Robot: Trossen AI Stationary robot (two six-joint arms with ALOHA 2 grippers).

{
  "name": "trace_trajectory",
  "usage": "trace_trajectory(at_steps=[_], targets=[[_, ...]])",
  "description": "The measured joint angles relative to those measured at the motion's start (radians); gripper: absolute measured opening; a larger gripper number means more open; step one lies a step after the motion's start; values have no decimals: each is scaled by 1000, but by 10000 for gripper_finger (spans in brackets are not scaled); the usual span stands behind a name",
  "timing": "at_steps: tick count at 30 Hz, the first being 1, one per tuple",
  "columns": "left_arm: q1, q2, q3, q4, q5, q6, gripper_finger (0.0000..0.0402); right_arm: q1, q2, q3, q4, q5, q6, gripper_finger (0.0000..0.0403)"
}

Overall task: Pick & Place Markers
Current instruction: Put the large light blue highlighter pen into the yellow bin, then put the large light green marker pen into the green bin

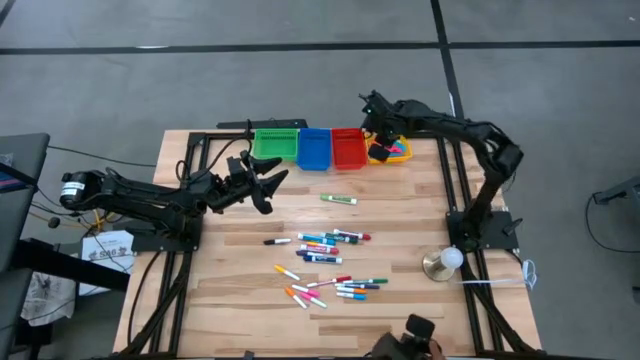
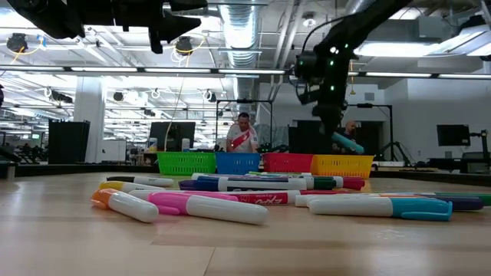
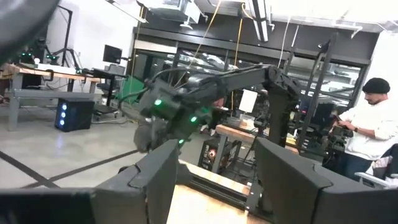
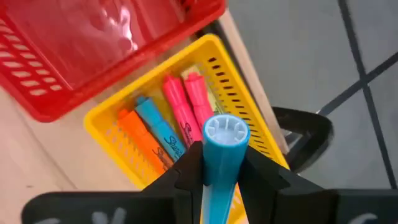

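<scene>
- Now the right gripper (image 4: 221,171) pinches a blue marker (image 4: 222,155), yellow bin (image 4: 112,112) directly beneath (pink, orange markers inside).
- Red bin (image 4: 74,74) just beside; left gripper (image 1: 262,178) spread, well apart.

The high view looks straight down on the whole table (image 1: 240,300). The low view sits at tabletop level, close behind the markers (image 2: 230,201), facing the bins (image 2: 265,162) at the far edge. The right wrist view looks closely down into the yellow bin (image 4: 118,112); the left wrist view faces the room.
</scene>
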Motion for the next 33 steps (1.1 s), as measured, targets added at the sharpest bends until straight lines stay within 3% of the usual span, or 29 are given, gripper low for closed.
trace_trajectory(at_steps=[8, 15, 22, 29, 33], targets=[[0, 0, 0, 0, 0, -3, 213, 3, 87, 0, -13, 99, -36, 70], [0, 0, 0, 0, 0, 1, 213, 2, 94, 0, 18, 103, -42, 82], [0, 0, 0, -8, 0, 8, 213, 6, 93, 0, 25, 105, -45, 130], [0, 0, 0, -9, 0, 8, 213, 31, 89, 0, -14, 184, -56, 196], [0, 0, 0, -38, 1, 5, 213, 54, 26, 0, -16, 162, -3, 217]])
